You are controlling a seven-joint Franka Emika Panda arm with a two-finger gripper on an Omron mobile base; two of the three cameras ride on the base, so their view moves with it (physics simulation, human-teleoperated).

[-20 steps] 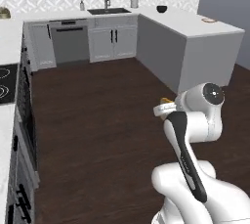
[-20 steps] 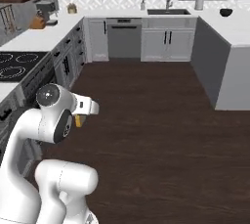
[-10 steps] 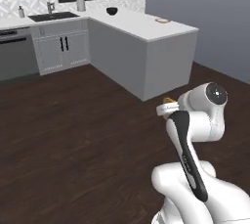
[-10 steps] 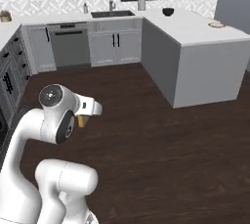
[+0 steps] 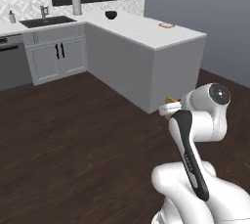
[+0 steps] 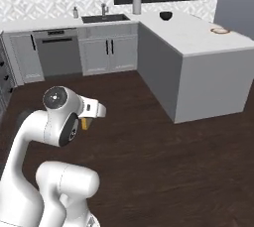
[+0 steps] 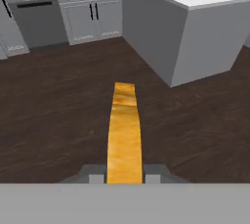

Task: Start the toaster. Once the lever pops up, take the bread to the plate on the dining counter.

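One slice of bread point(image 7: 124, 135) sits clamped edge-on between the two fingers of the gripper point(image 7: 124, 176), running from 6 o'clock up toward the middle of the hand view as a narrow golden-tan strip over the dark wood floor point(image 7: 58, 120). In the left base view a small tan corner of it point(image 5: 171, 101) pokes out at about 9 o'clock from the arm's round wrist joint; in the right base view it point(image 6: 86, 123) hangs just under the white hand, at roughly 4 o'clock from that joint.

Across the floor stands the dining counter point(image 6: 208, 80), a pale block with a white top, at 2 o'clock in the right base view and at 1 o'clock in the left. Near its far right corner lies the plate point(image 6: 220, 30), flat and red-rimmed, too small to tell whether anything lies on it. Further back on the same white surface sits a dark bowl point(image 6: 165, 16); its contents cannot be made out. Behind, at 11 o'clock, a sink point(image 6: 104, 18) is set into the worktop, with a dishwasher point(image 6: 58, 57) below and to its left.
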